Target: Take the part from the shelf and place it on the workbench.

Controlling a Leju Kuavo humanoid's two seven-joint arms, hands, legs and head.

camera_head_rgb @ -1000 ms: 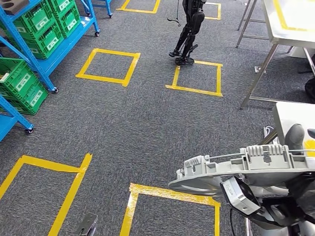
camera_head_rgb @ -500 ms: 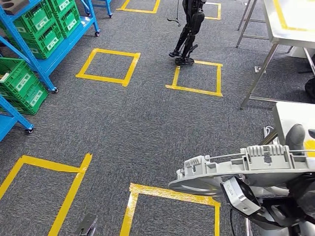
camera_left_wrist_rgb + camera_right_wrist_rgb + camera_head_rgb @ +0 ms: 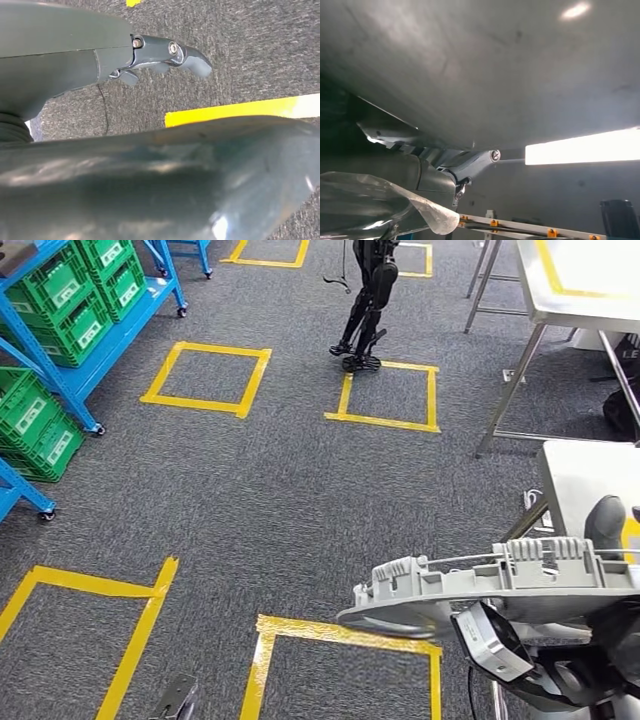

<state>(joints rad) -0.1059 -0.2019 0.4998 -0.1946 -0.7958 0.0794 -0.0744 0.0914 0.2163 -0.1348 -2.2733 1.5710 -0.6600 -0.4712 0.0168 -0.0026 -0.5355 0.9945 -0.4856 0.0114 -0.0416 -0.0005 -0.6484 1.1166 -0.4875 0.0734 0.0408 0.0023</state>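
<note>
Workbenches: two steel ones. Nearer workbench is ahead-right, its corner just beyond the part's right half; far workbench is further back on the same side.

Shelves: three blue units, shelf well off to the left with green crates, at least five.

Floor squares: five yellow outlines, one more cut off at the top edge.

One other robot stands by the far square.

Part: one, long grey moulding, carried roughly level, long axis left-right across the view, over the robot's right side.

Right hand sits under the part, its underside resting over the fingers; closure on it can't be told.

Left hand: fingers extended, nothing visibly in them, beside a large grey surface; nearer the floor than the bench.

Judgement: right-forward move to the nearer bench.
</note>
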